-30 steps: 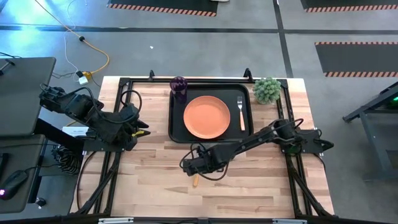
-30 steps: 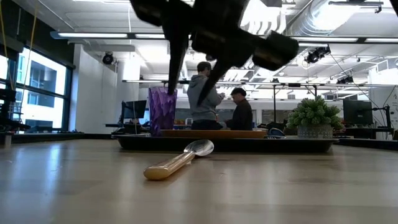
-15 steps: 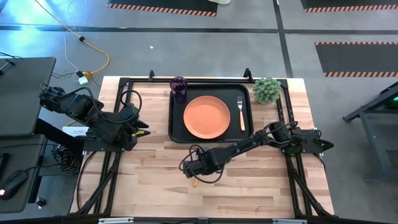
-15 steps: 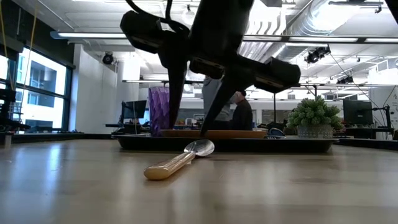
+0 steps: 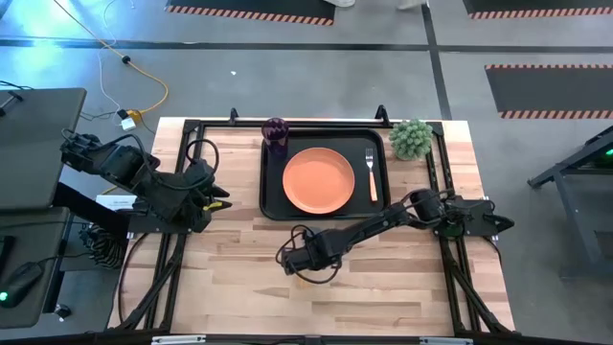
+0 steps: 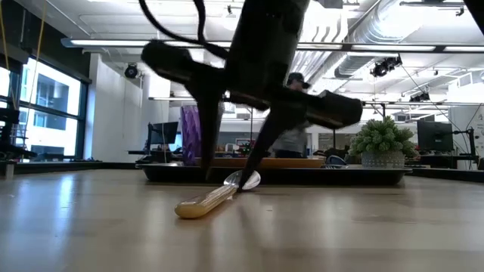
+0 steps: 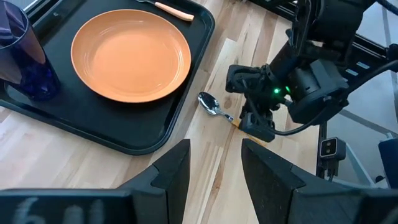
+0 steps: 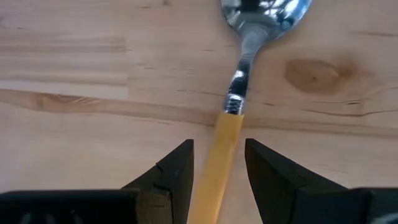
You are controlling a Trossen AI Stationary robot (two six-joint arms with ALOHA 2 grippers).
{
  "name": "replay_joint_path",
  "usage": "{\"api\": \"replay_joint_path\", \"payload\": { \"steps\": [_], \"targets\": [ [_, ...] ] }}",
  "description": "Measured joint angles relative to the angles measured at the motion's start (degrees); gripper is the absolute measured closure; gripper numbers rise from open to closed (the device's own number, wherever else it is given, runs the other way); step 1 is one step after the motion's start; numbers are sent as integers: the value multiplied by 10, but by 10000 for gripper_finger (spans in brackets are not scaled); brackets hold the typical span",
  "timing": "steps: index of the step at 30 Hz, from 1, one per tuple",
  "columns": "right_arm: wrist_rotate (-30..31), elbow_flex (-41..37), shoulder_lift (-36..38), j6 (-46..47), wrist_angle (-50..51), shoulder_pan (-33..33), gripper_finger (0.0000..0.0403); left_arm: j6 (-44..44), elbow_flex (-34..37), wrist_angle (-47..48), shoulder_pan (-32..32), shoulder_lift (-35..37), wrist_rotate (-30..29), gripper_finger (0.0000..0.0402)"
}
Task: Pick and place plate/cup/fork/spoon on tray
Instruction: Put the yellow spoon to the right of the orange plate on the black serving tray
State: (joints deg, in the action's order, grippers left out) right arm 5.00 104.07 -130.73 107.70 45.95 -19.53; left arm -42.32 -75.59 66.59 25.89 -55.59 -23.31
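Right wrist view: spoon point(image 8: 239, 99) handle between the open right gripper point(image 8: 217, 165) fingers.

orange plate point(image 5: 318, 180), fork point(image 5: 371, 173) and purple cup point(image 5: 276, 135) sit on black tray point(image 5: 271, 192); orange-handled spoon point(image 8: 239, 93) lies on wood.

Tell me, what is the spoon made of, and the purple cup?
The spoon: its bowl looks like polished metal, since it mirrors the lights; its orange handle looks like matte plastic, though that is a guess. The cup looks like see-through purple plastic or glass; the tray shows dimly through it.
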Motion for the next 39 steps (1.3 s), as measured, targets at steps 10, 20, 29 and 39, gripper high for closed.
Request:
{"api": "replay_joint_path", "payload": {
  "steps": [10,20,29,39],
  "targets": [
    [-16,2,-19,1,-8,0,268,5,0,0,0,0,1,268],
    [-21,2,-20,-12,2,3,352,6,0,1,0,0,2,268],
    [-21,3,-20,-27,-2,3,399,15,0,1,0,0,2,268],
    [-25,3,-20,-32,-2,3,389,16,0,1,0,0,2,268]
  ]
}}
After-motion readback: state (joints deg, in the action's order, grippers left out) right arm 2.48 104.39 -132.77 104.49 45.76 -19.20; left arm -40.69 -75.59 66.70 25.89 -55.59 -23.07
